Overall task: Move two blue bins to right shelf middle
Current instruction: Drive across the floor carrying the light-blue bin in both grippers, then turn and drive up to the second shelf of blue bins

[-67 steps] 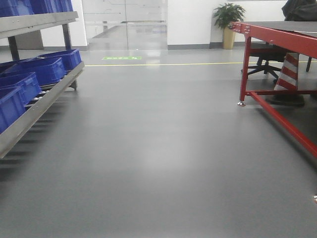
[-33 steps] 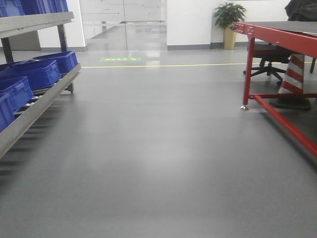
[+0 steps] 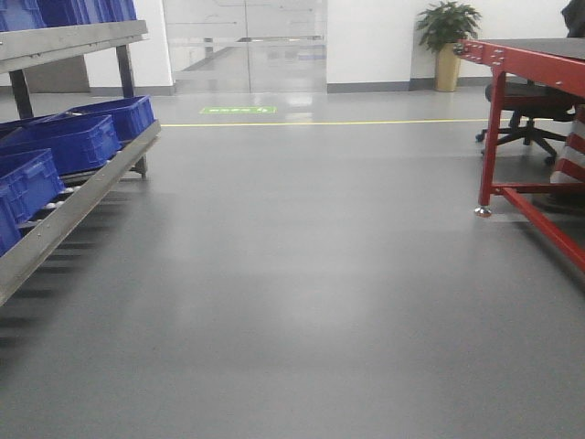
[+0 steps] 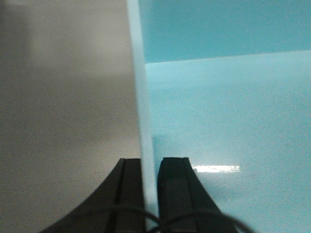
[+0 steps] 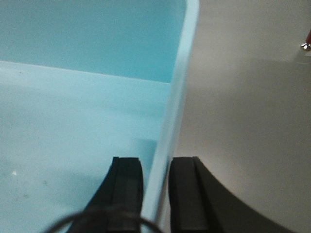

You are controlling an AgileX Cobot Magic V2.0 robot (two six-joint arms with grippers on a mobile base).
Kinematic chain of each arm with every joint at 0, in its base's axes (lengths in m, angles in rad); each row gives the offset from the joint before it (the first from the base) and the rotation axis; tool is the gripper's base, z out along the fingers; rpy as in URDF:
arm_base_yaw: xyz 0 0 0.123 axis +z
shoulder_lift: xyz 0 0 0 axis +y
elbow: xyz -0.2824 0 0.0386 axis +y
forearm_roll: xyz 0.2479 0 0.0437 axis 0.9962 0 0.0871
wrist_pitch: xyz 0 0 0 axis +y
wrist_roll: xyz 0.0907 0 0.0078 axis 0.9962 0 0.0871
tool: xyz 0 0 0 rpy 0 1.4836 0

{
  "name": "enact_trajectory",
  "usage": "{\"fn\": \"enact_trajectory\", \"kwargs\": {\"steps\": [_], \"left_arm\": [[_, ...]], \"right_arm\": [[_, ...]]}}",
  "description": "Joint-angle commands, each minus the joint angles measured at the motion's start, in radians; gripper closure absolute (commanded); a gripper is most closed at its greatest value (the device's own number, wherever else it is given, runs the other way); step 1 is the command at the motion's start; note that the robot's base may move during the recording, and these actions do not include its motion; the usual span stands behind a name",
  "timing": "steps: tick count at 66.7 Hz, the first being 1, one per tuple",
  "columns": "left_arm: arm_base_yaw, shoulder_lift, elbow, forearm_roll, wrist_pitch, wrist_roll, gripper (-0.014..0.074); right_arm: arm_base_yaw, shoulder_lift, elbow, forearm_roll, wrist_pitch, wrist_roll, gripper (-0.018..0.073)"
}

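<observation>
My left claw (image 4: 149,170) pinches a wall of the light-blue plastic bin (image 4: 223,121), bottom middle | my right claw (image 5: 156,170) pinches its other wall | red metal table (image 3: 530,66) now sits further right | I think I'm still driving.

Wide grey floor (image 3: 302,302) ahead, glossy, catching a pale glare down the middle. A thin yellow line (image 3: 366,123) runs across it far back, and a green mark (image 3: 238,110) sits just beyond that line, in front of the glass doors (image 3: 247,46). Over on the right, a red table (image 3: 530,64), one foot (image 3: 483,211) planted on the floor. Behind it a chair (image 3: 526,110) and a red-and-white striped cone (image 3: 571,155). A plant (image 3: 448,23) in a tall pot stands against the back wall.
</observation>
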Motion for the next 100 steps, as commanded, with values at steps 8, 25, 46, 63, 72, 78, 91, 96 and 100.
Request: {"fn": "enact_trajectory", "kwargs": {"steps": [8, 25, 46, 63, 72, 78, 91, 96, 100], "left_arm": [[-0.009, -0.018, -0.017, -0.041, -0.03, 0.007, 0.0707], [-0.009, -0.018, -0.017, -0.041, -0.03, 0.007, 0.0707], [-0.009, -0.018, -0.017, -0.041, -0.03, 0.007, 0.0707], [-0.009, -0.018, -0.017, -0.041, -0.03, 0.007, 0.0707], [-0.009, -0.018, -0.017, -0.035, -0.03, 0.007, 0.0707], [-0.009, -0.018, -0.017, -0.035, -0.03, 0.007, 0.0707], [-0.009, -0.018, -0.017, -0.033, -0.03, 0.007, 0.0707], [-0.009, -0.018, -0.017, -0.033, -0.03, 0.007, 0.0707], [-0.009, -0.018, -0.017, -0.033, -0.03, 0.007, 0.0707]], "right_arm": [[-0.006, -0.001, -0.008, -0.031, -0.075, 0.018, 0.0724], [-0.006, -0.001, -0.008, -0.031, -0.075, 0.018, 0.0724], [-0.006, -0.001, -0.008, -0.031, -0.075, 0.018, 0.0724], [-0.006, -0.001, -0.008, -0.031, -0.075, 0.018, 0.0724], [-0.006, -0.001, -0.008, -0.031, -0.075, 0.018, 0.0724], [-0.006, -0.001, -0.008, -0.031, -0.075, 0.018, 0.0724], [-0.006, -0.001, -0.008, -0.031, -0.075, 0.018, 0.0724], [-0.006, -0.001, -0.008, -0.031, -0.075, 0.018, 0.0724], [-0.006, -0.001, -0.008, -0.031, -0.075, 0.018, 0.0724]]}}
